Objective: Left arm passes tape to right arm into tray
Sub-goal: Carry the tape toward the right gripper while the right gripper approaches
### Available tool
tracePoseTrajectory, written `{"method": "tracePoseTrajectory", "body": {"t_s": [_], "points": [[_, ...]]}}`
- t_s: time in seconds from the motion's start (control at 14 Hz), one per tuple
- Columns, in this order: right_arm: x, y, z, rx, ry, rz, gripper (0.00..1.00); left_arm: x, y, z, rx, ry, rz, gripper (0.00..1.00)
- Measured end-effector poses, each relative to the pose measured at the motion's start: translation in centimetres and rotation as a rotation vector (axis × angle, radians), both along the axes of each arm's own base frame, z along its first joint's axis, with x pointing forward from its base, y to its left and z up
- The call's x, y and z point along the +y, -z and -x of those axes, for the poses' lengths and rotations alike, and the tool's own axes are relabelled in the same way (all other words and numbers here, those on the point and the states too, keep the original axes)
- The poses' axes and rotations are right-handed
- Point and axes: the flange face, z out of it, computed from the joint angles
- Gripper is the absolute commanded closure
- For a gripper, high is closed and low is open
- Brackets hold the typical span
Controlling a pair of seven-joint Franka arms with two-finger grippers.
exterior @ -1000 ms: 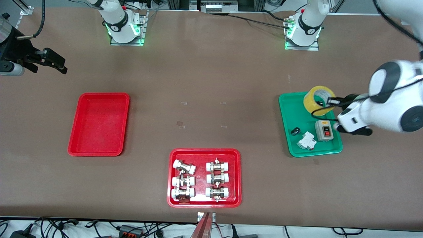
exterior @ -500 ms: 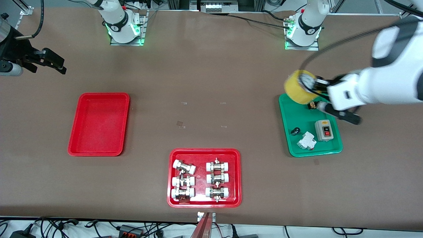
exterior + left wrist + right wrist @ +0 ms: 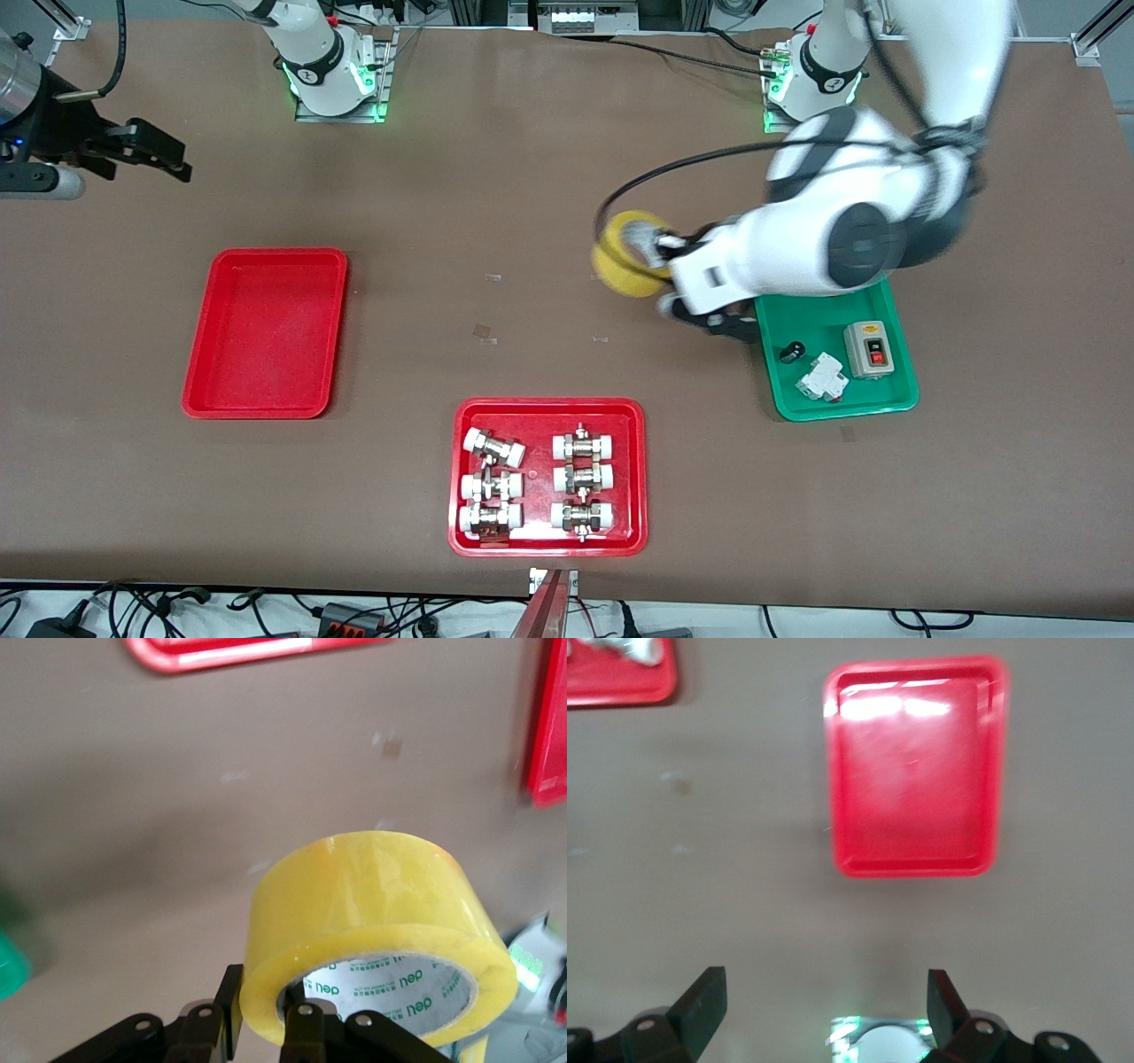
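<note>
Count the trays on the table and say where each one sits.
3. Plain red tray toward the right arm's end; red tray of fittings nearest the front camera, mid-table; green tray toward the left arm's end, partly covered by the left arm.

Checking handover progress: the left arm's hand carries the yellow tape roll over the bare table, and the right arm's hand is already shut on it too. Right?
Not quite. The right hand is open and away from the yellow translucent tape roll, as the front view shows. Only the left hand is shut on the roll, over the bare brown table.

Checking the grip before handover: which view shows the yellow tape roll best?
The left wrist view: the translucent yellow tape roll fills it, left gripper shut on its wall. The front view shows it small above bare table; the right wrist view misses it.
</note>
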Motion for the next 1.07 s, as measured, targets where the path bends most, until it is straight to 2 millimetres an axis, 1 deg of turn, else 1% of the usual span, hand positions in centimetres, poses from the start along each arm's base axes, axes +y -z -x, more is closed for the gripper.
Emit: {"method": "tracePoseTrajectory", "body": {"t_s": [0.07,0.14,0.29,0.43,0.64,0.79,0.86,0.93,1.07], "points": [[0.3,0.2,0.0,0.013,0.002,-0.042,0.0,-2.1,1.1,0.0,-0.019,-0.047,0.007,0.97],[0.4,0.4,-0.1,0.024,0.006,-0.077,0.0,-3.7,1.8,0.2,-0.028,-0.094,0.01,0.97],[0.3,1.3,-0.6,0.048,0.011,-0.147,0.0,-6.0,2.3,0.6,-0.024,-0.205,0.005,0.99],[-0.1,2.9,-1.4,0.078,0.006,-0.231,0.0,-7.6,2.5,0.6,-0.021,-0.308,0.04,0.99],[-0.7,6.4,-2.8,0.123,-0.016,-0.389,0.0,-9.0,4.2,0.2,-0.018,-0.36,0.099,1.0],[-0.2,9.0,-3.9,0.129,-0.02,-0.482,0.0,-9.6,5.1,0.3,-0.005,-0.342,0.14,1.0],[0.4,10.2,-4.4,0.117,-0.029,-0.509,0.0,-9.8,5.7,0.3,0.003,-0.309,0.172,1.0],[1.3,11.2,-4.8,0.095,-0.047,-0.526,0.0,-10.0,6.9,0.2,0.019,-0.276,0.221,1.0],[4.0,12.8,-5.5,0.05,-0.083,-0.565,0.0,-10.5,9.4,-0.2,0.035,-0.243,0.316,1.0]]}}
